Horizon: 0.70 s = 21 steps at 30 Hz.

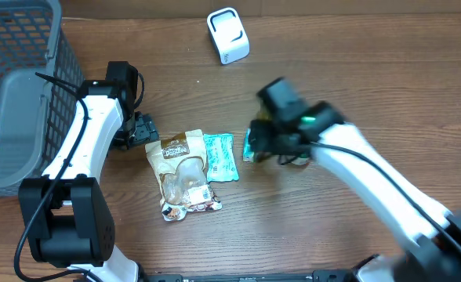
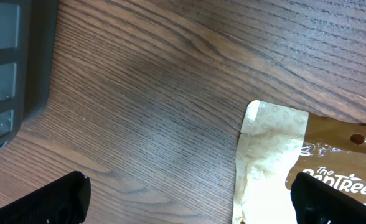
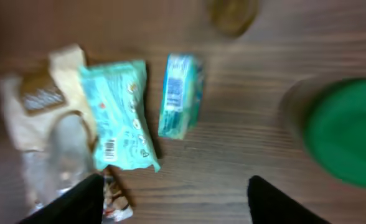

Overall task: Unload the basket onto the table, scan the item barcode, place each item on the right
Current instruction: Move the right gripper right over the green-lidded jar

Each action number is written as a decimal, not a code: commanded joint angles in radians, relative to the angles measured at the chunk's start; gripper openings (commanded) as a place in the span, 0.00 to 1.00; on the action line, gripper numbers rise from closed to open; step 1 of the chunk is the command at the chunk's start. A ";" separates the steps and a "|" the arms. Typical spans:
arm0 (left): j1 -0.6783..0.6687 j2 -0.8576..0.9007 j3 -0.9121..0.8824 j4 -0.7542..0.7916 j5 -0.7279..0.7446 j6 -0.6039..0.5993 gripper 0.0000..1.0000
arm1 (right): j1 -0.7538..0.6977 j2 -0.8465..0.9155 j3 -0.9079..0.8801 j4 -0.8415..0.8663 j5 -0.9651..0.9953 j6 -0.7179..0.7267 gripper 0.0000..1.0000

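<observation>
Pincer on right (image 3: 175, 200) is released, empty, teal box (image 3: 182, 94) ahead of it; left pincer (image 2: 192, 200) released too, brown pouch (image 2: 276, 165) just beside it.

blurred green object (image 3: 345, 134), grey basket (image 1: 19, 39) cut off at left

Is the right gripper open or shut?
Open. In the right wrist view, the right gripper has its fingers far apart, with mostly bare table between them.
</observation>
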 commanded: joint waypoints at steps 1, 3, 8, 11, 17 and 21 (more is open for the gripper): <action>0.006 0.011 -0.005 0.001 -0.020 -0.007 1.00 | -0.072 -0.130 0.010 -0.048 0.043 -0.008 0.76; 0.006 0.011 -0.005 0.001 -0.021 -0.007 1.00 | -0.114 -0.153 0.010 -0.098 0.063 -0.032 0.82; 0.006 0.011 -0.005 0.001 -0.021 -0.007 0.99 | -0.168 -0.139 -0.009 -0.142 0.064 -0.078 1.00; 0.005 0.011 -0.005 0.001 -0.021 -0.007 1.00 | -0.171 -0.120 -0.040 -0.113 0.071 -0.069 1.00; 0.005 0.011 -0.005 0.001 -0.021 -0.007 1.00 | -0.171 -0.068 -0.104 -0.033 0.132 0.001 1.00; 0.005 0.011 -0.005 0.001 -0.021 -0.007 1.00 | -0.171 -0.042 -0.139 0.028 0.144 0.001 1.00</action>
